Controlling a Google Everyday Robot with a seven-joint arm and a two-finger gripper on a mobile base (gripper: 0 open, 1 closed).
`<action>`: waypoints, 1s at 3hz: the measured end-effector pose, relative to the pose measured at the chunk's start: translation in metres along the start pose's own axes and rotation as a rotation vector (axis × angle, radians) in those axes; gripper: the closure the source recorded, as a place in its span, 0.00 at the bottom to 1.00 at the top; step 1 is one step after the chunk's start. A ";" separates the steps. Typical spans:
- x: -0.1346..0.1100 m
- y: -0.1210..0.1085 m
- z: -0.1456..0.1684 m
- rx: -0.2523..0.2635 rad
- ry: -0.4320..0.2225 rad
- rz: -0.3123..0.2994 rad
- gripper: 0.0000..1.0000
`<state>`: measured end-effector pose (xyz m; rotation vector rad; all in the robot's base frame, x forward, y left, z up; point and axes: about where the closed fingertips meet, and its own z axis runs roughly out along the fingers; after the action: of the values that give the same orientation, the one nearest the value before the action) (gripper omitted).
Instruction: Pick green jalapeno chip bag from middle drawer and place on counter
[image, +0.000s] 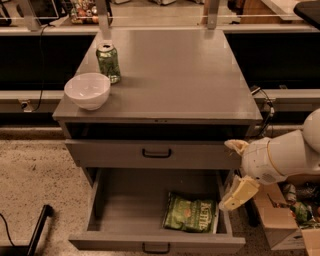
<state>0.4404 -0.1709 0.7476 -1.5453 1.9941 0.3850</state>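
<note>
The green jalapeno chip bag (190, 219) lies flat in the front right part of the open middle drawer (125, 200), "Kettle" lettering facing up. My gripper (231, 174) hangs at the drawer's right edge, just above and to the right of the bag and apart from it. Its two cream fingers (239, 193) stand spread with nothing between them. The grey counter (175, 75) is the cabinet's top, above a dark slot and a closed drawer (156, 153).
A white bowl (88, 90) and a green soda can (108, 62) stand on the counter's left side. A cardboard box (280, 220) with clutter sits on the floor right of the cabinet. A black bar (37, 230) lies on the floor at the left.
</note>
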 end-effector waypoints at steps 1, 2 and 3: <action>0.040 0.010 0.040 0.007 0.023 -0.011 0.00; 0.071 0.014 0.076 0.053 0.054 -0.070 0.00; 0.071 0.014 0.076 0.053 0.054 -0.070 0.00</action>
<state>0.4358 -0.1804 0.6429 -1.6024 1.9686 0.2628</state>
